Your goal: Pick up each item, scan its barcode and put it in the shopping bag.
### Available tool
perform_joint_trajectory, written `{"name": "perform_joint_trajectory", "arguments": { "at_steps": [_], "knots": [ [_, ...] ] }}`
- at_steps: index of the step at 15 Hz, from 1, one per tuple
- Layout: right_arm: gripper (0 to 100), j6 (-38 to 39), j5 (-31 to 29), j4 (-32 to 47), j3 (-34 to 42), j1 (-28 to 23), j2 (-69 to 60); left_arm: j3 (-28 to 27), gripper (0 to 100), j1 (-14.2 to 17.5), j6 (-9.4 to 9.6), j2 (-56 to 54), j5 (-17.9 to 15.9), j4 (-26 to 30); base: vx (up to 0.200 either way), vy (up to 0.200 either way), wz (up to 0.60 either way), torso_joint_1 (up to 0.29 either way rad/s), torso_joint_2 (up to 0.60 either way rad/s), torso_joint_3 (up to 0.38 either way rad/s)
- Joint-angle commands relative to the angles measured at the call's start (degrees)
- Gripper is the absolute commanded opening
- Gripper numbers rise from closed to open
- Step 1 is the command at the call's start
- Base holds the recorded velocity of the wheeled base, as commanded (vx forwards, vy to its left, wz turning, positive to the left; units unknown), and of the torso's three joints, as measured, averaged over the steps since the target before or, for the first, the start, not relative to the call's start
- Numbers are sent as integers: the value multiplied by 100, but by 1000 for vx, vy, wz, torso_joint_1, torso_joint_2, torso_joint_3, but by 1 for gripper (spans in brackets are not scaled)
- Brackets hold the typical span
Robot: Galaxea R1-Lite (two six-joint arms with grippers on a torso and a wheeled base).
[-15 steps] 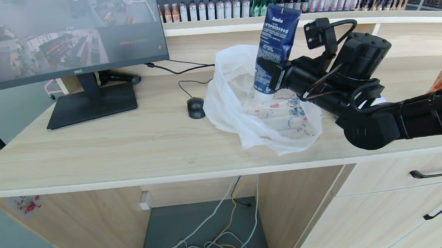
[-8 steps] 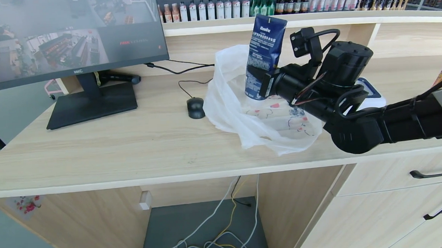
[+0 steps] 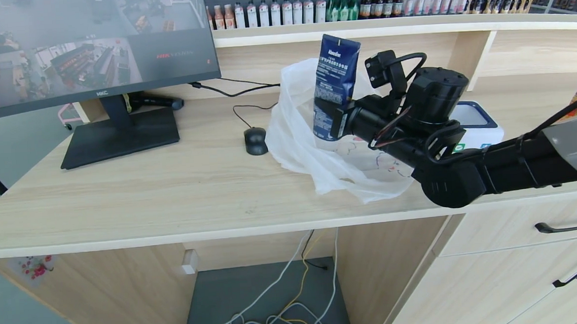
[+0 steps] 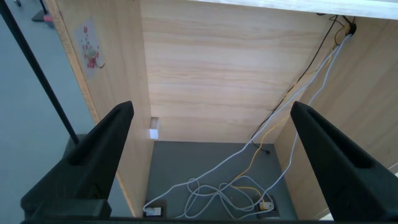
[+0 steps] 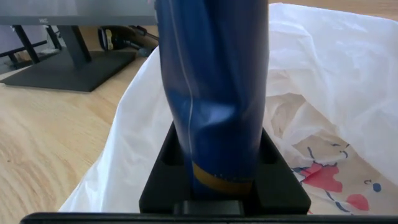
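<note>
Right tool (image 3: 337, 123) clamps the blue tube (image 3: 335, 70) near its base, upright over the shopping bag (image 3: 292, 137).

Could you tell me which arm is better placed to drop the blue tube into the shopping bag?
Right: the right gripper is shut on the blue tube, upright above the shopping bag; the left gripper is open, facing cables under the counter.

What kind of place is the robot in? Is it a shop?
Most likely a shop's checkout. Rows of drink bottles fill the shelves behind, a shopping bag lies open on the wooden counter, and the right gripper holds a blue tube over it.
</note>
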Motion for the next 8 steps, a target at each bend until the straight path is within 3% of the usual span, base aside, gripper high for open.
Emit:
{"name": "perform_joint_trajectory", "arguments": {
  "at_steps": [1,8],
  "knots": [
    [0,2,1,-5,18,7,91,0,100,4,-4,-1,1,0,0,0,0,0,0,0],
    [0,-7,1,4,18,7,215,0,100,-5,-4,-1,1,0,0,0,0,0,0,0]
  ]
}}
